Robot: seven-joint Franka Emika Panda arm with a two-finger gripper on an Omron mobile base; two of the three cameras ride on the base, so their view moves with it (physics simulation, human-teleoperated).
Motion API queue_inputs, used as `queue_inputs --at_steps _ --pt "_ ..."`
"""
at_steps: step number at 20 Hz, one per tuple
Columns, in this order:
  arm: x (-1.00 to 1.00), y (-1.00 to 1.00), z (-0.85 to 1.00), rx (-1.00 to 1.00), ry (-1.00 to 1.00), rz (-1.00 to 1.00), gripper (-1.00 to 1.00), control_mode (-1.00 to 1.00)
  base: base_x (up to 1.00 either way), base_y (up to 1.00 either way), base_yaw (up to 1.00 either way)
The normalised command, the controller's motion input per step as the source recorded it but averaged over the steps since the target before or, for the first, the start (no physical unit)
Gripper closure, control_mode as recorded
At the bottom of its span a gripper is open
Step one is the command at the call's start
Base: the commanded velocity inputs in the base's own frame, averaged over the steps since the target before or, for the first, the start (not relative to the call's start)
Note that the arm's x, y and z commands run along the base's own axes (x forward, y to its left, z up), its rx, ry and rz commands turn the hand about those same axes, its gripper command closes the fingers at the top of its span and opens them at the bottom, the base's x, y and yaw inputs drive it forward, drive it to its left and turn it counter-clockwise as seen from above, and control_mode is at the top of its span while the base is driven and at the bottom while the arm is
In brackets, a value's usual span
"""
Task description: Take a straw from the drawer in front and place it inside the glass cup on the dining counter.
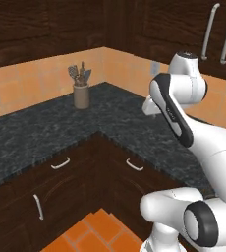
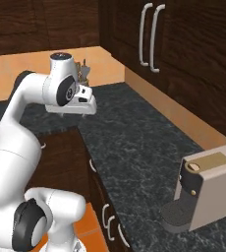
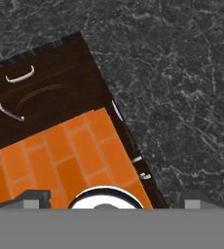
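Two fingers [image 3: 36, 198]: in my hand view they sit wide apart with nothing between them, so the gripper [image 2: 70, 112] is spread open and carrying nothing, as it needs to be for a pull on a handle.

Arm posture: the gripper hangs high above the corner of the worktop and looks straight down. I read this as a survey pose and not a reach.

Floor [image 1: 98, 229]: orange tiles fill the nook in front of the base, which leaves room for a drawer to slide out.

Left drawer [image 1: 61, 170]: it is shut flush under the worktop edge, and its curved silver handle faces the floor nook.

Right drawer [image 1: 134, 173]: this one is on the other leg of the corner, also shut, with the same curved handle. I cannot tell from here which of the two the task means.

Straw: in my judgement it is inside one of those closed fronts, so the pick has not begun and the first job is an opening pull.

Cabinet door [image 1: 38, 206]: it sits below the left drawer and has a vertical handle, so it is not my target.

Worktop [image 1: 36, 133]: black speckled granite wraps the corner directly beneath the hand.

Coffee machine [image 2: 208, 189]: it stands on the right run of granite, well apart from the arm.

Utensil pot [image 1: 81, 96]: it is pushed back near the tiled wall, clear of any swing toward the drawers.

Wall cabinets [image 2: 152, 37]: dark doors with long vertical handles hang above the far right run.
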Motion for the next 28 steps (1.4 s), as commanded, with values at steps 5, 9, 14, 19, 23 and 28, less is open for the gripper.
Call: queue_inputs --at_steps 5,9,14,19,23,28 --pt "-0.03 0.80 -0.05 -0.16 -0.04 0.04 -1.00 -1.00 0.00 0.00 0.00" --pt "0.00 0.91 -0.40 -0.31 -0.06 0.00 -1.00 -1.00 0.00 0.00 0.00" --pt "0.13 0.55 -0.63 -0.35 -0.02 -0.01 -1.00 -1.00 0.00 0.00 0.00" --pt "0.29 0.22 -0.79 -0.39 -0.02 0.00 -1.00 -1.00 0.00 0.00 0.00" --pt "0.08 0.09 -0.86 -0.38 -0.04 0.00 -1.00 -1.00 0.00 0.00 0.00" --pt "0.07 -0.03 -0.79 -0.33 0.00 0.00 -1.00 -1.00 0.00 0.00 0.00"
